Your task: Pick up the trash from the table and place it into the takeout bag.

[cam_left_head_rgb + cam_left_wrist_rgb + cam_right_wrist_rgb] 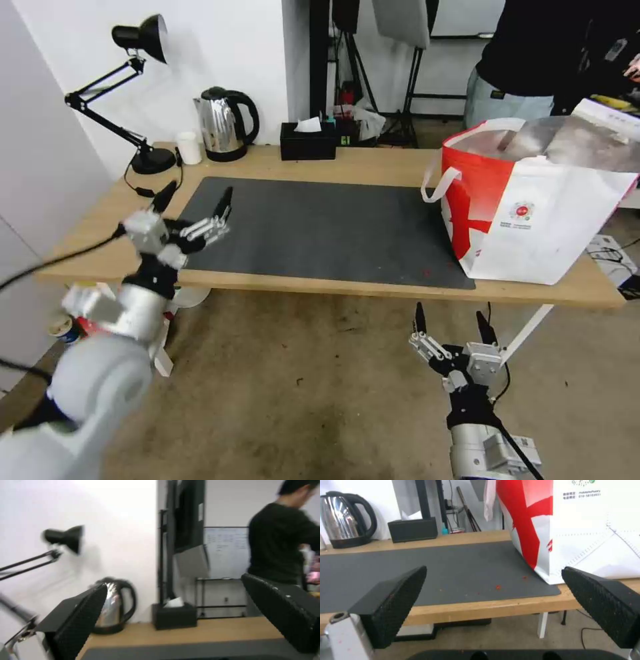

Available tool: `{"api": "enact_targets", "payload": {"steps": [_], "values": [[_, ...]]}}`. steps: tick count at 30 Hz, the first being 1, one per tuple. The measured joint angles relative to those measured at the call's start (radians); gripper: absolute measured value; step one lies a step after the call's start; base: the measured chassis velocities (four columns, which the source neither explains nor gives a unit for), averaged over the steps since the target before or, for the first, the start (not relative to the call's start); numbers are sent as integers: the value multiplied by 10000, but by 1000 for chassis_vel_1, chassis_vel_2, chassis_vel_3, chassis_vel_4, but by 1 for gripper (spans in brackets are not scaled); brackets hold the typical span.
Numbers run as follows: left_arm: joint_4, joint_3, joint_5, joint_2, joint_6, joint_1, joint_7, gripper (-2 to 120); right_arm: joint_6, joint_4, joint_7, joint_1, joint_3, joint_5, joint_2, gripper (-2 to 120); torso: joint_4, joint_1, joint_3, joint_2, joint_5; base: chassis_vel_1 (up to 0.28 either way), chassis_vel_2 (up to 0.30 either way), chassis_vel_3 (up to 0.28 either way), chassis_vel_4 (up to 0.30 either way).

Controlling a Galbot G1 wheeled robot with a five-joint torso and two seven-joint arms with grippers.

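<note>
1. Standing on the right end of the table [373,167] is the bag [533,220], big and white with a red side.
2. Its top is open, and the silver lining shows inside.
3. 1 white loop handle [437,180] hangs down its left side.
4. The bag's near corner sits on the right edge of the dark mat [320,230].
5. I cannot tell what is inside the bag.
6. A few tiny red crumbs [497,587] lie on the mat close to the bag.
7. The left gripper [195,198] is up over the left front corner of the table, at the mat's left edge.
8. Its 2 fingers are spread wide and hold nothing.
9. The right gripper [452,319] hangs low in front of the table, over the floor, below the table's edge.
10. Its 2 black fingers [391,605] are also spread wide and hold nothing.
11. It points toward the bag's lower corner but is well apart from it.
12. At the back of the table stand a black lamp [130,87], a small white cup [189,147], a shiny kettle [225,124] and a black tissue box [308,140].
13. The cup is just beside the kettle, on its left.
14. The tissue box is to the right of the kettle, near the wall.
</note>
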Motion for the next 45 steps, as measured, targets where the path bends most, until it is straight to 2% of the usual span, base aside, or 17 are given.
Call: {"api": "enact_targets", "payload": {"steps": [1,3,4,5,7,9,12,30,45], "values": [[-39,-18,324,-308,-148,313,0,100,0,0,0,-3,-1,0,0,100,0,-1,0,0,1,0,0,0,0],[-43,-24,510,-468,-223,467,-1,100,0,0,0,0,0,0,0,100,0,-1,0,1,3,0,0,0,0],[-27,2,1077,-909,-461,898,3,100,0,0,1,-1,0,0,1,100,-2,-1,0,0,1,0,0,0,0],[-27,2,1077,-909,-461,898,3,100,0,0,1,-1,0,0,1,100,-2,-1,0,0,1,0,0,0,0],[120,132,1795,-1400,-851,1297,13,100,0,0,0,-2,-1,1,1,100,0,-1,0,-1,2,0,0,0,0],[175,186,1963,-1529,-977,1393,15,100,0,0,0,-1,0,0,0,100,-2,-1,0,0,-1,0,0,0,0],[480,455,2806,-1977,-1482,1863,48,100,0,0,0,-1,-1,0,0,100,-2,-1,1,0,3,0,0,0,0],[1772,1140,3856,-2982,-2538,2651,7,100,0,0,0,-2,-1,0,0,100,-2,1,1,-1,2,0,0,0,0],[2271,1239,3997,-3079,-2791,2657,70,100,0,0,0,-1,-1,1,0,100,-3,1,1,-1,1,0,0,0,0]]}}
